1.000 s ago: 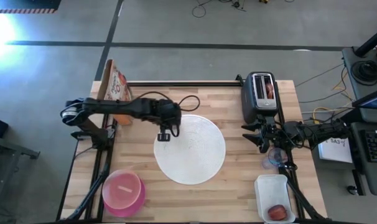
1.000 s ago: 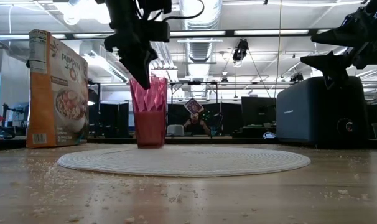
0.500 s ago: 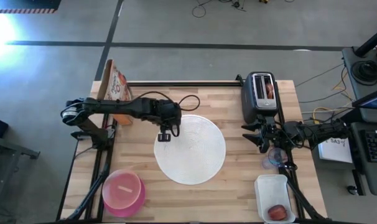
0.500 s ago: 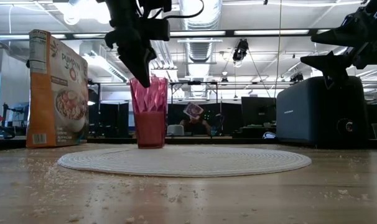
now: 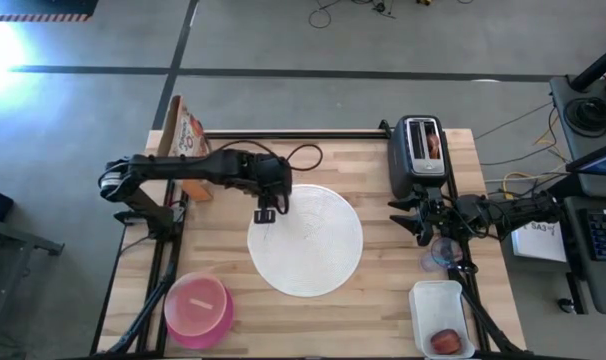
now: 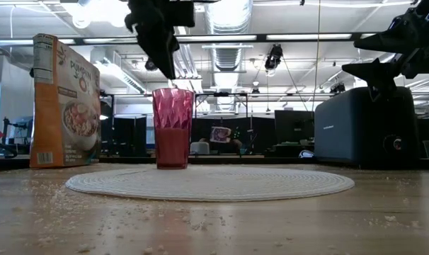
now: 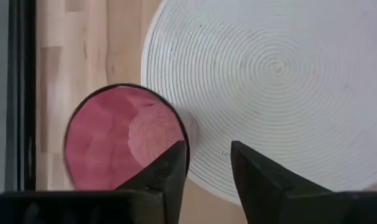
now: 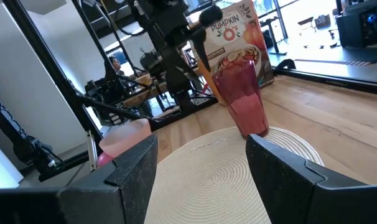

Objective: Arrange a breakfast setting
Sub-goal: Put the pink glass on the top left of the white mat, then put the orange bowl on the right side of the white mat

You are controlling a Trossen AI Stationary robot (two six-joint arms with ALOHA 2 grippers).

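Pink tumbler (image 6: 172,127) stands upright at the white placemat's (image 5: 318,250) edge; left gripper (image 6: 165,67) hovers above it, fingers spread, empty. Looks light, rigid, slick; grip by rim

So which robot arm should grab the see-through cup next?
Probably the right. The right gripper hangs open close to the clear cup; the left gripper is across the placemat, over the pink tumbler.

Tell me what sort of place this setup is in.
Probably a robotics lab or workshop, not a home kitchen. The wooden table stands on a bare concrete floor with loose cables trailing across it, and the low view shows exposed ceiling ducts and strip lights beyond the toaster.
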